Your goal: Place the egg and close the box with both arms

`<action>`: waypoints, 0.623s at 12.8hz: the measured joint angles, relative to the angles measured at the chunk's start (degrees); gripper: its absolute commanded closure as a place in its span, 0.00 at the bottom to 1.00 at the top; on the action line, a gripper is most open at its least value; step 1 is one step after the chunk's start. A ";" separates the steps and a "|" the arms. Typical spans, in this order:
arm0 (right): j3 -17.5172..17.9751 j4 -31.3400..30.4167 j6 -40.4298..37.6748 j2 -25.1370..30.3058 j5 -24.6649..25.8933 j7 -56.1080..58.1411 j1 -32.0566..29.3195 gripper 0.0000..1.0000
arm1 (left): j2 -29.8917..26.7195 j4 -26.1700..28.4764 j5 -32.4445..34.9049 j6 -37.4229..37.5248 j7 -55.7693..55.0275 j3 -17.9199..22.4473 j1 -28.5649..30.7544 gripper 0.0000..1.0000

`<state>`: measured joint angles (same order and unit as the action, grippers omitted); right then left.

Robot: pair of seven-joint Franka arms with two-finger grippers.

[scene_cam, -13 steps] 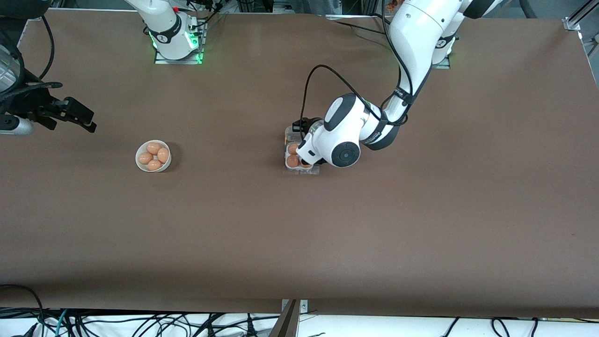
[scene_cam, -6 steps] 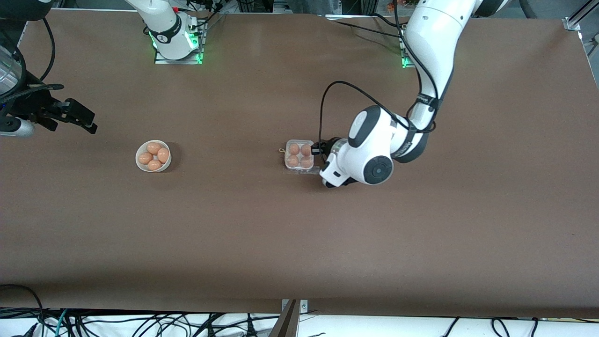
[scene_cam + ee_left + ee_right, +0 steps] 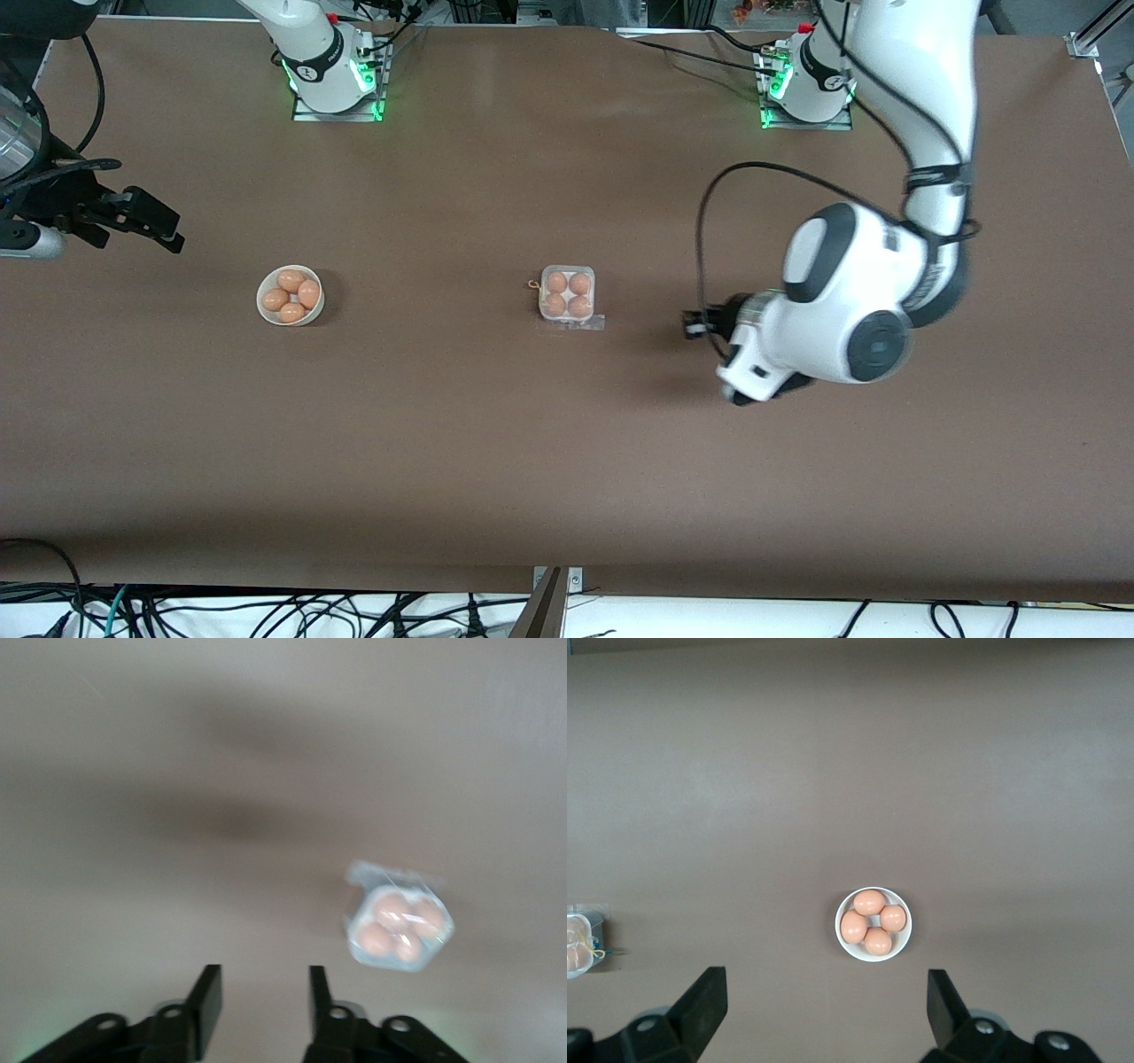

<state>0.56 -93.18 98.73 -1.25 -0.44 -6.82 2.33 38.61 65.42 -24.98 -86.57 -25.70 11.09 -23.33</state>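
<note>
Left gripper (image 3: 264,1005) has drawn away from the closed box (image 3: 567,296), released; right gripper (image 3: 828,1014) waits released.

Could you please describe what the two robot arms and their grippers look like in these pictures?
Both arms are glossy white with rounded shells and black joint bands. The left arm ends in a bulky white wrist with a round dark cap, and a thin black cable loops along it. The left gripper and right gripper each have two flat black fingers. Both bases glow green.

We are seeing even overhead light casting soft shadows on the table (image 3: 567,461), while the left wrist view is blurring.
</note>
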 measured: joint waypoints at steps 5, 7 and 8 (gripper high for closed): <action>0.01 -0.01 0.00 0.00 0.01 0.00 0.00 0.00 | -3.04 -0.61 14.76 0.22 13.44 0.23 6.34 0.00; 0.01 -0.02 -0.01 -0.01 0.01 0.00 0.00 0.00 | -3.62 -1.52 17.13 0.16 13.75 0.31 8.73 0.00; 0.01 -0.02 -0.01 -0.01 0.02 0.00 0.00 0.00 | -4.37 -1.67 17.91 0.11 13.84 0.37 10.17 0.00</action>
<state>0.57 -93.20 98.71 -1.26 -0.42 -6.82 2.33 34.24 63.76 -7.06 -86.45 -11.86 11.46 -13.16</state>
